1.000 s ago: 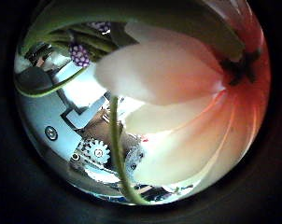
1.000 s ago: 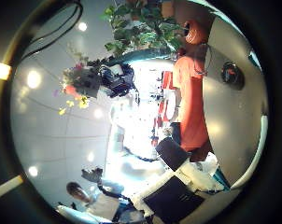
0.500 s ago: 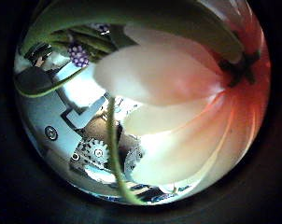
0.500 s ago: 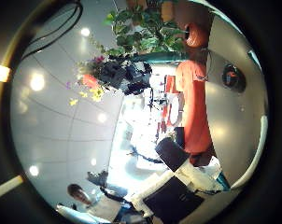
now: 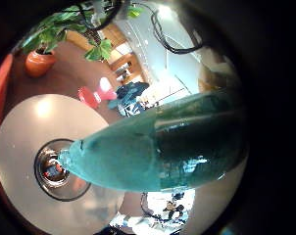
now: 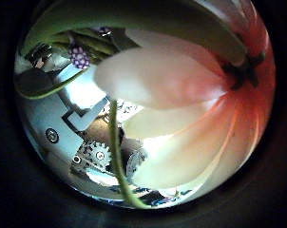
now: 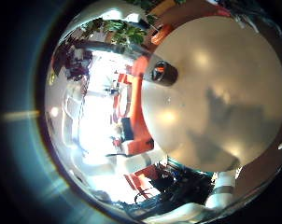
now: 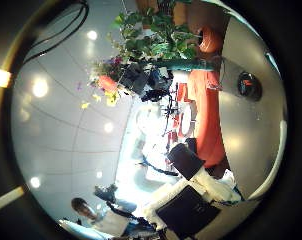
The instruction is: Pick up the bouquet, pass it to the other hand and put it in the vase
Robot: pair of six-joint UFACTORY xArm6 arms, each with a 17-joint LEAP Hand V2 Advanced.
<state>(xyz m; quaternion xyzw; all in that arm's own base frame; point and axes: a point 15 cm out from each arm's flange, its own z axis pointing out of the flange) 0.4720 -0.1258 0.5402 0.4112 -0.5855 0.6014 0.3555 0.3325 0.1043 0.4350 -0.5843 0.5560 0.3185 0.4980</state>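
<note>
Overhead, left hand (image 8: 143,78) fingers curled around the bouquet (image 8: 106,82) wrap above the vase (image 5: 56,166); right hand's fingers untellable.

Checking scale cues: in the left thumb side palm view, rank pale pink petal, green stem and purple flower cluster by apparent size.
1. Pale pink petal, very close to the camera.
2. Green stem.
3. Purple flower cluster.

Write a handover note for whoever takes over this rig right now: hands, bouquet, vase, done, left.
Left hand: shut on the teal-wrapped bouquet of pink and purple flowers, held in the air.
Right hand: nothing close to its palm.
Dark round vase: on the round table, no bouquet in it.
Done: pickup. Whether the handover happened cannot be told.
Left: place bouquet in vase.
</note>
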